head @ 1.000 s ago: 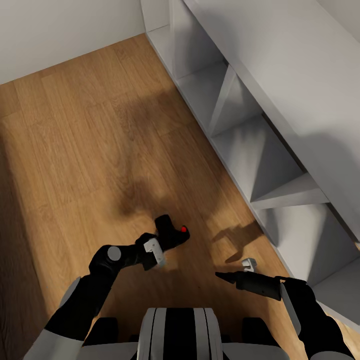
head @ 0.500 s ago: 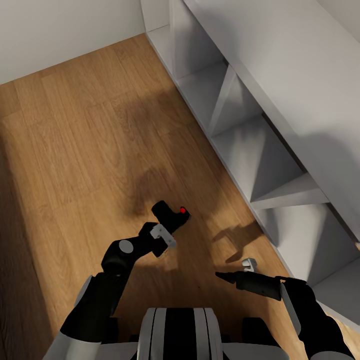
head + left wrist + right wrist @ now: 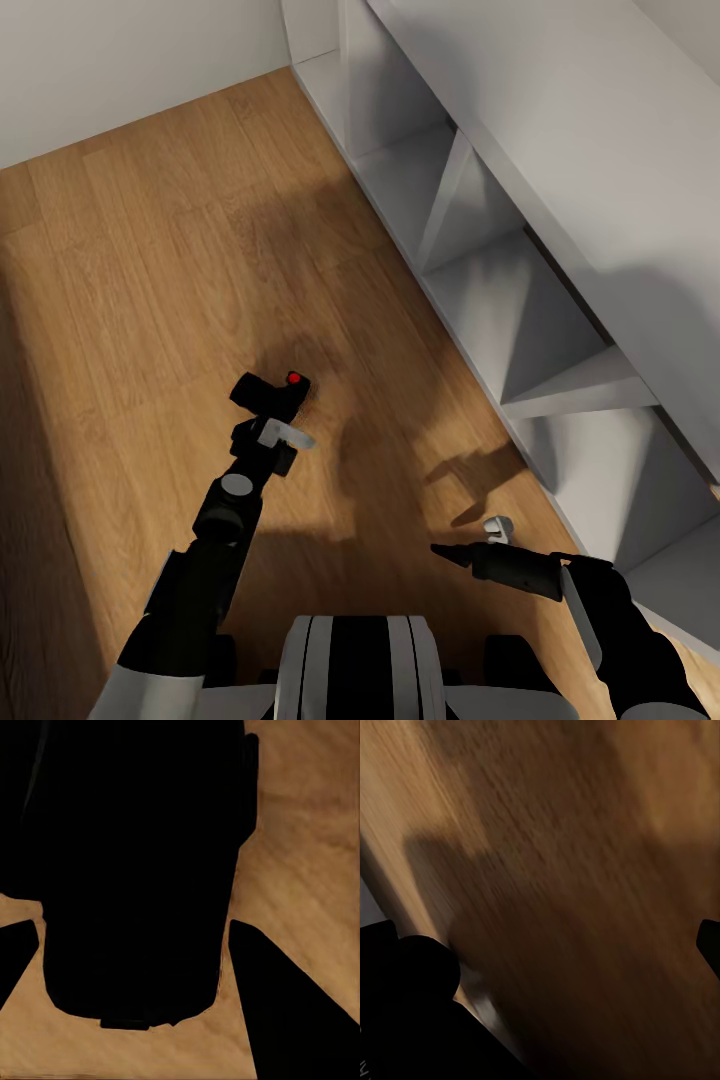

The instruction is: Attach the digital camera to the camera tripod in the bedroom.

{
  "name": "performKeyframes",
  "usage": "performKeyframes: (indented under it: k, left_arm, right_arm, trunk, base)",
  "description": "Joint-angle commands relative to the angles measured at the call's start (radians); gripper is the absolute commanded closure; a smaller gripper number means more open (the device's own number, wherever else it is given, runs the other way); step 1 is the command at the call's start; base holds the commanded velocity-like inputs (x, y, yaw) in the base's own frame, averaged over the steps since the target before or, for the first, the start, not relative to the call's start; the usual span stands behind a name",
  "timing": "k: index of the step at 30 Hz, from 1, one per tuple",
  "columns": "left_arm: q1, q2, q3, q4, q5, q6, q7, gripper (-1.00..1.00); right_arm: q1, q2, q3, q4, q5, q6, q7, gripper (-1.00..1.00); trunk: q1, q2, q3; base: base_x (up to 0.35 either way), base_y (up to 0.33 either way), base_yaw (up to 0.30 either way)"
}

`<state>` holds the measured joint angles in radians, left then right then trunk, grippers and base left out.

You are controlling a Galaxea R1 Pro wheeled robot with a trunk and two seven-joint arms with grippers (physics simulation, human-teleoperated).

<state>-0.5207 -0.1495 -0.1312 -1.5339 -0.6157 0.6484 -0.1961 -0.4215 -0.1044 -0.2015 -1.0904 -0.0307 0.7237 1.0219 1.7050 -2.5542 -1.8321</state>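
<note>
The digital camera, small and black with a red button on top, hangs above the light wood floor, and my left gripper is shut on it from below. In the left wrist view the camera's black body sits between the two dark fingers. My right gripper is held low at the right near the robot's trunk, open with nothing in it. One of its fingertips shows over bare floor in the right wrist view. The camera tripod is out of view.
A white shelf unit with open compartments runs along the right side, from the far corner to the near right. A white wall closes the far side. Open wood floor lies ahead and to the left.
My left arm has stretched forward and to the left, carrying the camera away from the trunk. The right arm and the view have not moved.
</note>
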Motion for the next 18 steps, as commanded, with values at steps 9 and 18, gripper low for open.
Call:
performKeyframes:
  k: [9,18]
  left_arm:
    - [0.0,-0.009,0.013,0.001,0.267,0.126,0.093,1.0]
    - [0.0,-0.011,0.007,0.0,0.29,0.139,0.221,1.0]
  right_arm:
    - [0.0,0.0,-0.001,0.0,-0.004,0.008,0.001,-1.0]
    - [0.0,0.0,-0.001,0.0,-0.003,0.008,0.001,-1.0]
  trunk:
    - [0.0,0.0,0.0]
    - [0.0,0.0,0.0]
  base:
    - [0.0,0.0,0.0]
    - [0.0,0.0,0.0]
